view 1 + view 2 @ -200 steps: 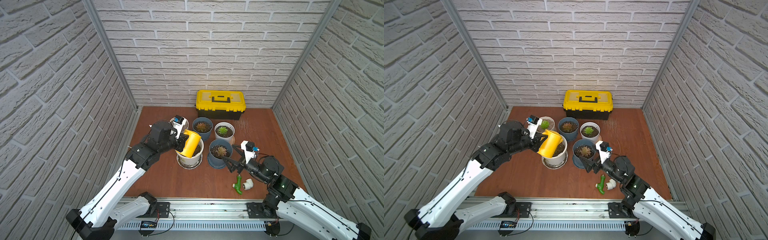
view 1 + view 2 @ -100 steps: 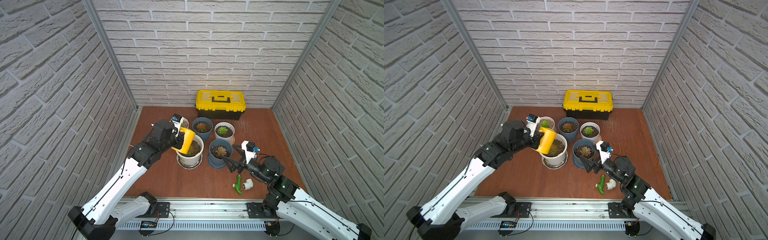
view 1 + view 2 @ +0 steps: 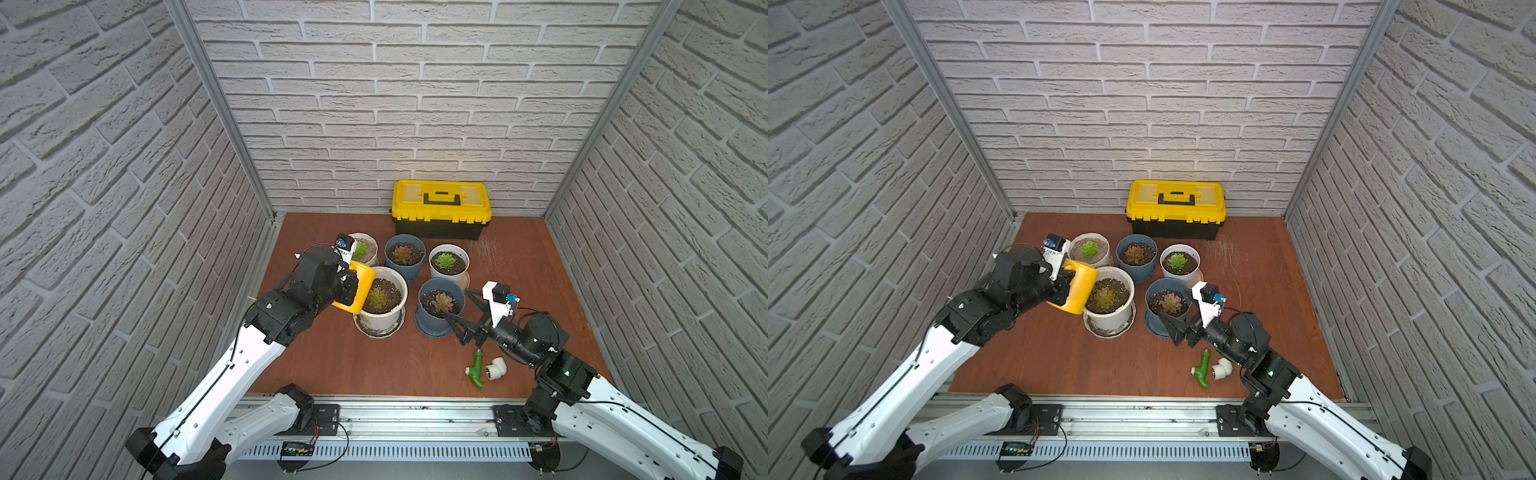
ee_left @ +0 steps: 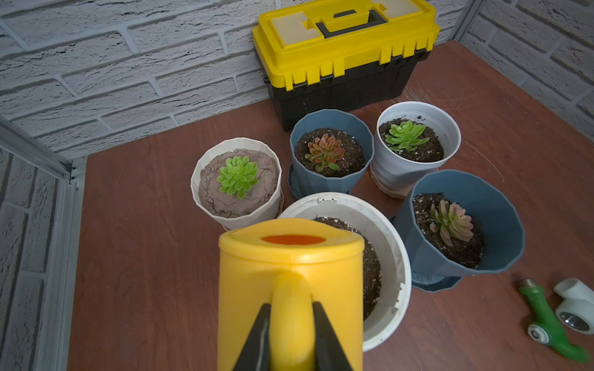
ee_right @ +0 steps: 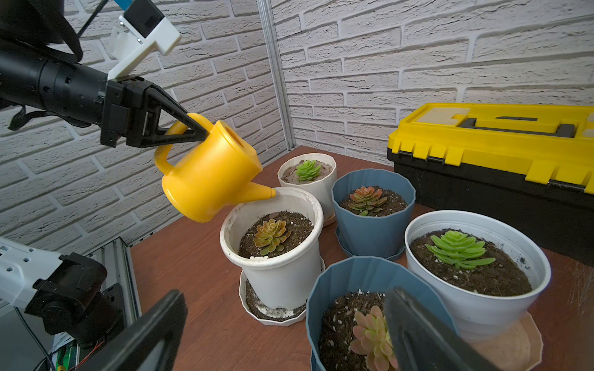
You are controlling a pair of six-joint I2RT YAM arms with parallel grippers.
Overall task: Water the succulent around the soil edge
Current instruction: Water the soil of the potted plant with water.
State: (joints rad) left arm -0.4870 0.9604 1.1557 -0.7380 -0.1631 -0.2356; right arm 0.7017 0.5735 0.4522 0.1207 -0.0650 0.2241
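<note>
**Left tool.** The left tool is closed on the handle of the yellow watering can. One finger lies on each side of the handle loop. The can is held clear of the worktop and tilted forward, with its filler opening facing up and away from the tool.

**Spout.** In the right wrist view the spout points down at a shallow angle. Its tip sits at the far rim of the white pot. Whether the tip touches the rim cannot be told, and no stream of water can be made out.

**Task item.** The succulent, orange-green, grows at the centre of the dark soil in the white pot. The pot stands upright on a white saucer near the middle of the worktop. In both top views the can overlaps the left rim of the pot, and the succulent remains uncovered. In the left wrist view the can body hides the plant.

**Right tool.** The right tool has its jaws spread wide and grips nothing. It is raised, just beside the nearer blue pot. Contact with that pot cannot be confirmed.

**Surroundings.**
- Three further potted succulents stand behind the white pot: a cream pot, a blue pot and a pale pot.
- A yellow-and-black toolbox stands closed against the back wall.
- A green fitting and a white elbow fitting lie side by side on the worktop near the right arm.
</note>
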